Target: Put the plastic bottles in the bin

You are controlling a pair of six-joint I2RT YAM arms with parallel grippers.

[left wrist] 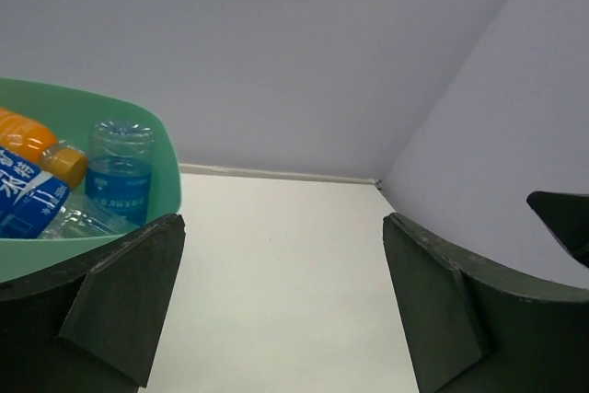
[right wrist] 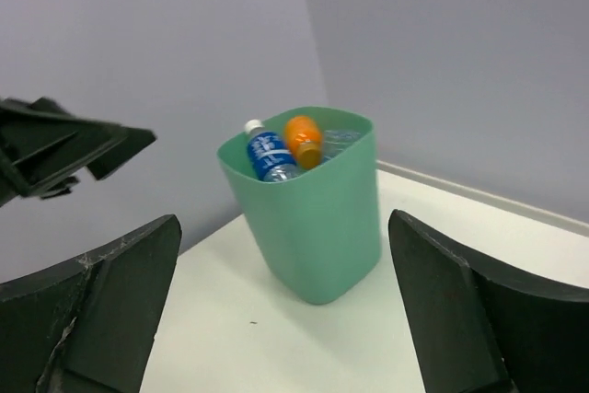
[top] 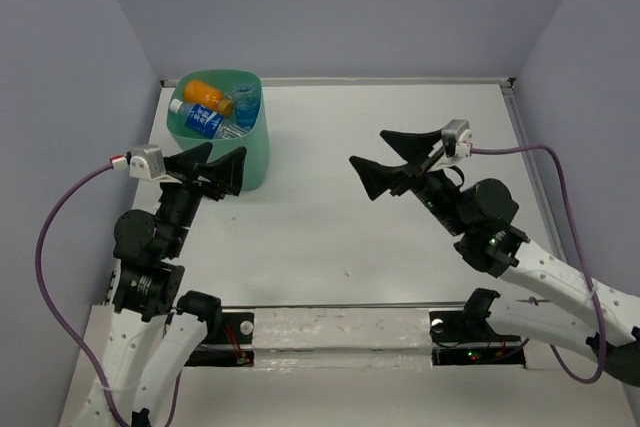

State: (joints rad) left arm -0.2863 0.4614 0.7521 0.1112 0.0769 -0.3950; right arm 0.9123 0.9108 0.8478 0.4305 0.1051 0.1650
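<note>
Standing on white table [top: 330, 237]: mint-green bin [top: 258, 152]; lavender walls [top: 350, 7] around.

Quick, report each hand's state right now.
Left hand: open, holding nothing.
Right hand: open, holding nothing.

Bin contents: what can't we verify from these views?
- Top external: bottle count; the orange bottle and white-capped bottle cover those beneath in the bin.
- Left wrist: bin cut by left edge and a finger of the left tool.
- Right wrist: bin wall hides everything below the rim.
</note>
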